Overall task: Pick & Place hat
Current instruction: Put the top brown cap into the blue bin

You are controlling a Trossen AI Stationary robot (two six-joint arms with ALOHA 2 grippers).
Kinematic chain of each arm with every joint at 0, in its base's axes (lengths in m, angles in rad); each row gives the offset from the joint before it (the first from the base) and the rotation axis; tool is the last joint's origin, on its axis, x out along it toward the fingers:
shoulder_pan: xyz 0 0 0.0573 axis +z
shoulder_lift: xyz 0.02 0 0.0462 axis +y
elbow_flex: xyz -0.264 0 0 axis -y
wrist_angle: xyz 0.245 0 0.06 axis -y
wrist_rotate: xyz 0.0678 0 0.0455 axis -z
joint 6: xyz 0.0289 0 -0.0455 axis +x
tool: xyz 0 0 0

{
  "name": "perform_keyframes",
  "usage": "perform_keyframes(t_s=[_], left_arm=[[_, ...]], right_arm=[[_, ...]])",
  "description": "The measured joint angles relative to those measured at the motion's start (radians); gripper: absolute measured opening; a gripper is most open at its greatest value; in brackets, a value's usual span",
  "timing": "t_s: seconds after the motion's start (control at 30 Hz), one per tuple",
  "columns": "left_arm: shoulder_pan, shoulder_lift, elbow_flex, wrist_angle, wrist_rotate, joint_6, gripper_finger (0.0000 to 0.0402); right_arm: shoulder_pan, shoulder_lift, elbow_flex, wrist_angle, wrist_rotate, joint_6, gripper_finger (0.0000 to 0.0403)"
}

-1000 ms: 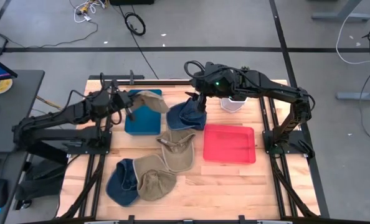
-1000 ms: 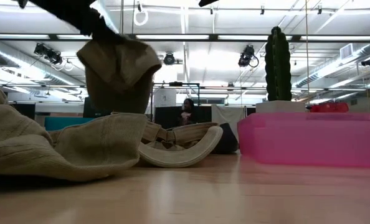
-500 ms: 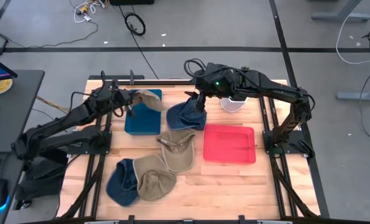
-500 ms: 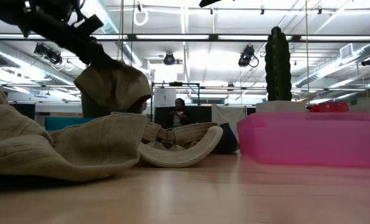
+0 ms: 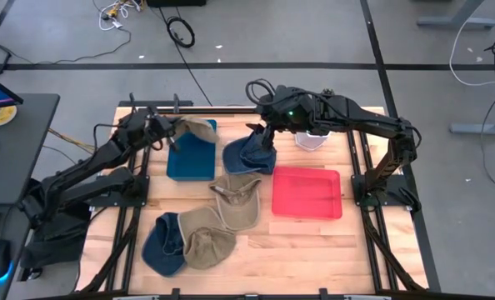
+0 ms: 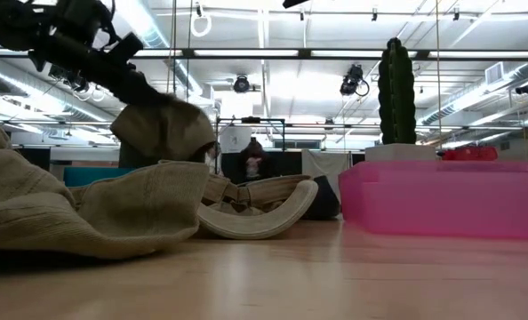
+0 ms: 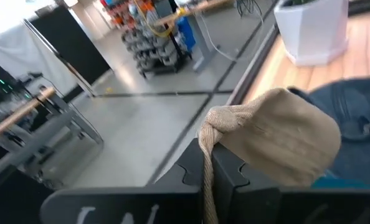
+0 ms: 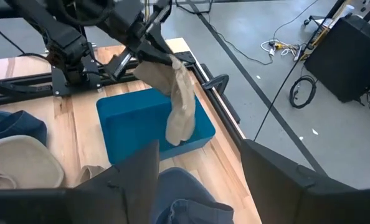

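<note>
A tan hat (image 5: pixel 199 129) hangs over the far end of the blue tray (image 5: pixel 187 160), with my left gripper (image 5: pixel 171 136) shut on it. It also shows in the right wrist view as the tan hat (image 8: pixel 179 102), drooping toward the blue tray (image 8: pixel 135 121). My right gripper (image 5: pixel 267 142) hovers open above a blue hat (image 5: pixel 249 155) that lies on the table; nothing is between its fingers (image 8: pixel 138 180). A red tray (image 5: pixel 306 192) sits to the right of the table's middle. My left gripper pinches a bunched bit of the tan hat's edge (image 7: pixel 207 132) between its two fingers. The fingers come nearly level from the table's left side. The hat's crown (image 7: pixel 284 140) hangs beyond and below them, slack, over the blue tray; whether it touches the tray I cannot tell.
Another tan hat (image 5: pixel 235 200) lies at the table's middle. A blue hat (image 5: pixel 161 243) and a tan hat (image 5: pixel 208 243) lie near the front left. A white pot (image 5: pixel 312 138) with a cactus (image 6: pixel 397 89) stands at the far edge, behind the red tray.
My left gripper has swung toward the table's far edge and sunk, still shut on the tan hat. The hat has come down with it and hangs lower over the blue tray's far end.
</note>
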Motion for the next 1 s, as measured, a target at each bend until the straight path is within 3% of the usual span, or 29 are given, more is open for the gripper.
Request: perform_keyframes(t_s=[0.27,0.67,1.0], left_arm=[[0.063,0.092,0.000,0.026,0.103,0.003,0.0006],[0.093,0.200,0.000,0.046,0.117,0.000,0.0005],[0.096,0.209,0.000,0.022,0.100,-0.029,0.0007]], right_arm=[[0.000,0.000,0.000,0.013,0.000,0.000,0.0228],[0.000,0.000,0.000,0.014,0.000,0.000,0.0228],[0.000,0.000,0.000,0.013,0.000,-0.001,0.0228]])
